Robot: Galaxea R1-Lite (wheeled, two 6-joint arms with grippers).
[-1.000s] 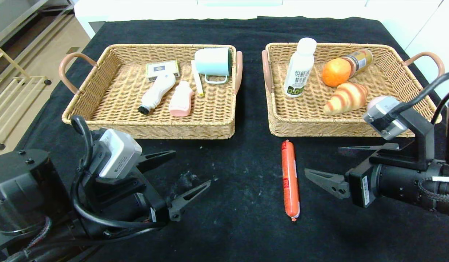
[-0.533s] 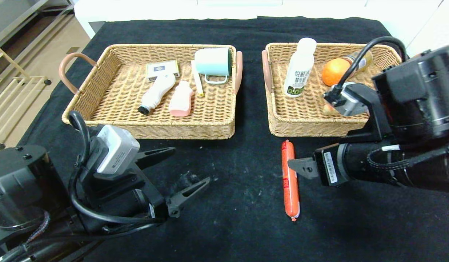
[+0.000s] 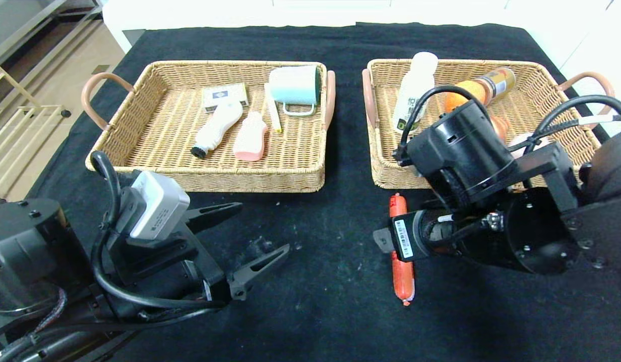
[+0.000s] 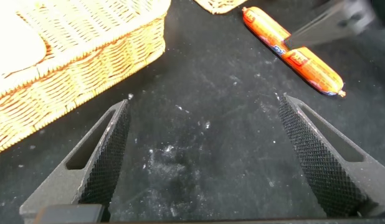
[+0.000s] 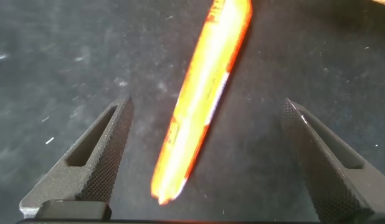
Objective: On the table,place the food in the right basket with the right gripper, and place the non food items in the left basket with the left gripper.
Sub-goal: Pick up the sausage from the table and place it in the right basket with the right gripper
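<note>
Change: your right gripper [image 5: 205, 155] has swung in from the desk's right side over the last second and now hangs directly above the sausage [image 3: 402, 266]; the left arm has barely shifted.
Right fingers: spread wide, one on each side of the sausage [image 5: 202, 106] in your right wrist view, touching nothing.
Sausage: lying lengthwise on the black desk [image 3: 315, 301] just in front of the right basket [image 3: 385, 173], its middle hidden under the right wrist in the head view.
Left gripper [image 3: 250, 241]: low over the desk in front of the left basket [image 3: 214, 180]; fingers [image 4: 105, 155] open and empty.
Left basket contents: small box [image 3: 224, 95], white bottle [image 3: 217, 126], pink bottle [image 3: 251, 137], pale stick [image 3: 273, 113], mint mug [image 3: 295, 85] on its side.
Right basket contents: you can see a white drink bottle [image 3: 416, 80], an orange [image 3: 453, 98] and a jar [image 3: 496, 83]; the rest is blocked by the arm.
</note>
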